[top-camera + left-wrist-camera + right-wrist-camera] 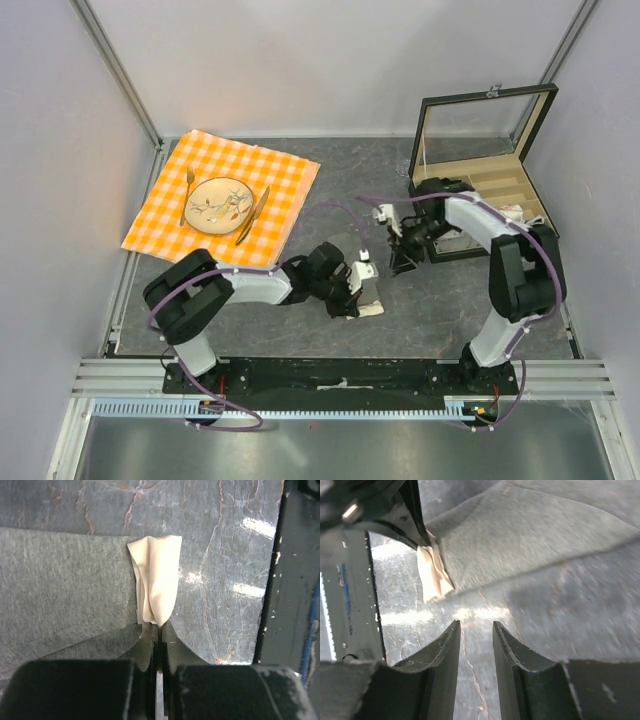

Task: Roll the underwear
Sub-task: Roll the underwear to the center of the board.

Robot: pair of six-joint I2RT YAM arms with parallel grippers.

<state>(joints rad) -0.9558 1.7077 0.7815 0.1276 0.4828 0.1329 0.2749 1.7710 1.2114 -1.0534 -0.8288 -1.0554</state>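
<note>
1. Low in my left wrist view, the left gripper (pixel 159 628) is pinched shut on the cream-white strip (pixel 157 577). Its fingertips hide the strip's near end.
2. The strip is bunched, and its long axis runs straight up the frame from the fingertips. The underwear (pixel 60 590) spreads flat to the left of it on the table (pixel 225 540).
3. From above, at frame centre, I can barely tell the grey cloth from the grey table.
4. The right gripper (pixel 476 627) hangs just beyond, jaws apart, holding nothing.
5. At the upper right, the box (pixel 500 165) stands with its lid up. Something pale lies in one compartment, too small to name.
</note>
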